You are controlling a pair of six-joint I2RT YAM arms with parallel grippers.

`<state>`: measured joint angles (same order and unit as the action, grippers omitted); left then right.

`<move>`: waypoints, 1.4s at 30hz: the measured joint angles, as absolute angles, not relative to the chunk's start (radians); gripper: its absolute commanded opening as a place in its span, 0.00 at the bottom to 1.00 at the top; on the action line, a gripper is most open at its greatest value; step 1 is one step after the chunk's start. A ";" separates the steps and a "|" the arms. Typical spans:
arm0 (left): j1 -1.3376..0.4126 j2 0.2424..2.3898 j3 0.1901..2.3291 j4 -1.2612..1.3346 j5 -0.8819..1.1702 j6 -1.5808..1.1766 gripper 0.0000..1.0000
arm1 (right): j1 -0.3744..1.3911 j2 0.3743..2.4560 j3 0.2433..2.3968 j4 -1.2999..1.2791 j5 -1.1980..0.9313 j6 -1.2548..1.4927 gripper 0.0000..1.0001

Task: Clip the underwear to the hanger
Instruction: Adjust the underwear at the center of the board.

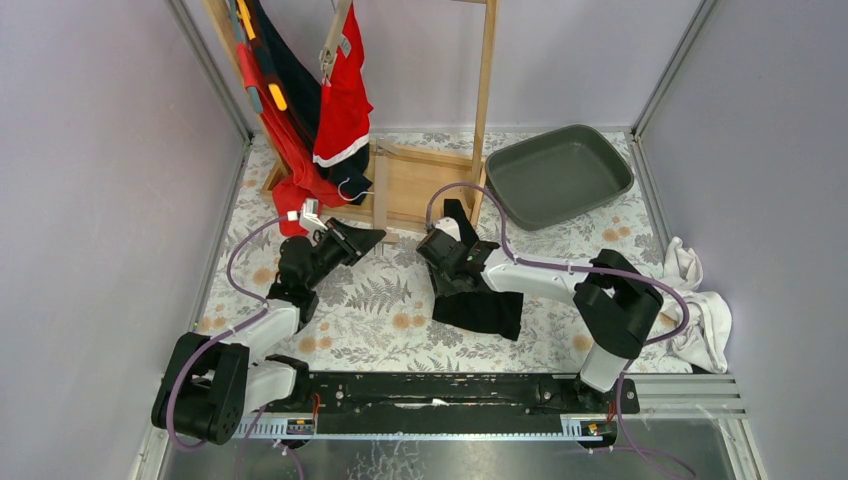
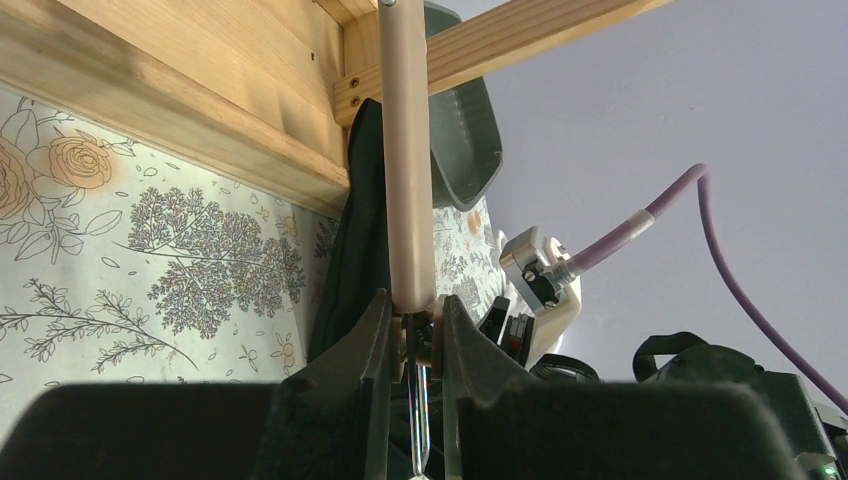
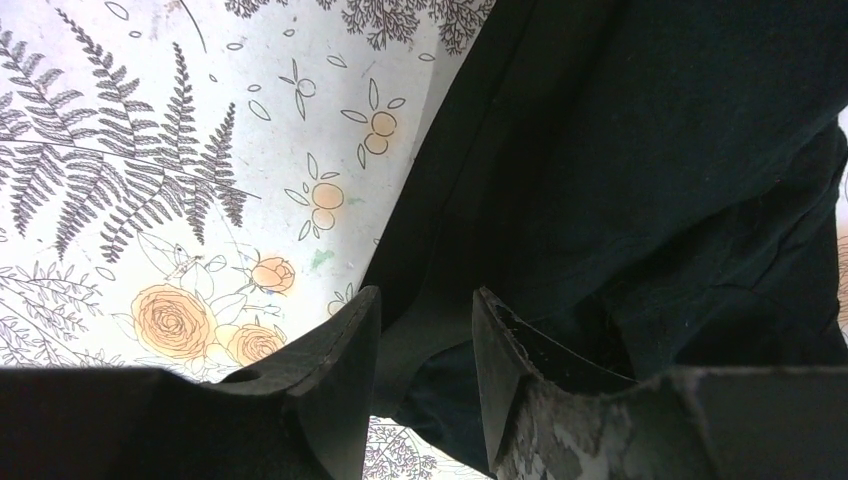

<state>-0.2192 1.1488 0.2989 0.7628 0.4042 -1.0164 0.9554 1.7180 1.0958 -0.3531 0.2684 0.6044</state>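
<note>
Table (image 1: 380, 295) under a floral cloth, grey walls on three sides. Wooden rack (image 1: 485, 100) stands at the back of the table and serves as the reference here. Grey tray (image 1: 560, 180) sits just right of the rack's foot, tilted, one end near the right post. Red garment (image 1: 345, 105) and a navy one (image 1: 290, 70) hang from the rack's left side, the red reaching down to the base. Heap of white cloth (image 1: 700, 310) lies well to the right of the rack and nearer the arms, against the right wall. Black underwear (image 1: 485, 310) is in front of the rack, toward its right post: most of it lies flat on the table, while one end rises at the right arm's tip, close to the rack's base board. Right gripper (image 3: 425, 305) sits low over that end, fingers partway closed over the black edge with nothing caught between them yet. Left gripper (image 2: 412, 305) is in front of the rack's left half, near the low red cloth, fingers pressed tight on the hanger (image 2: 408, 150); they pinch its metal piece, and its pale bar runs away from the tips toward the rack's lower rail. From the left wrist, the black cloth stands just left of that bar.
</note>
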 measured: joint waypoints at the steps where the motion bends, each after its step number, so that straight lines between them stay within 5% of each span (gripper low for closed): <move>1: -0.218 1.149 0.299 0.763 0.405 -1.016 0.00 | 0.955 1.720 1.096 -0.356 0.268 0.604 0.45; 7: -0.215 1.149 0.299 0.763 0.408 -1.017 0.00 | 0.955 1.757 1.098 -0.369 0.250 0.605 0.41; 15: -0.210 1.149 0.299 0.764 0.412 -1.017 0.00 | 0.955 1.776 1.099 -0.385 0.246 0.609 0.00; 32: -0.206 1.149 0.284 0.772 0.412 -1.018 0.00 | 1.038 1.723 1.103 -0.348 0.327 0.591 0.01; 34: -0.205 1.149 0.281 0.771 0.412 -1.019 0.00 | 1.042 1.725 1.103 -0.335 0.330 0.585 0.05; 42: -0.194 1.149 0.277 0.772 0.413 -1.022 0.00 | 1.043 1.754 1.100 -0.225 0.333 0.541 0.55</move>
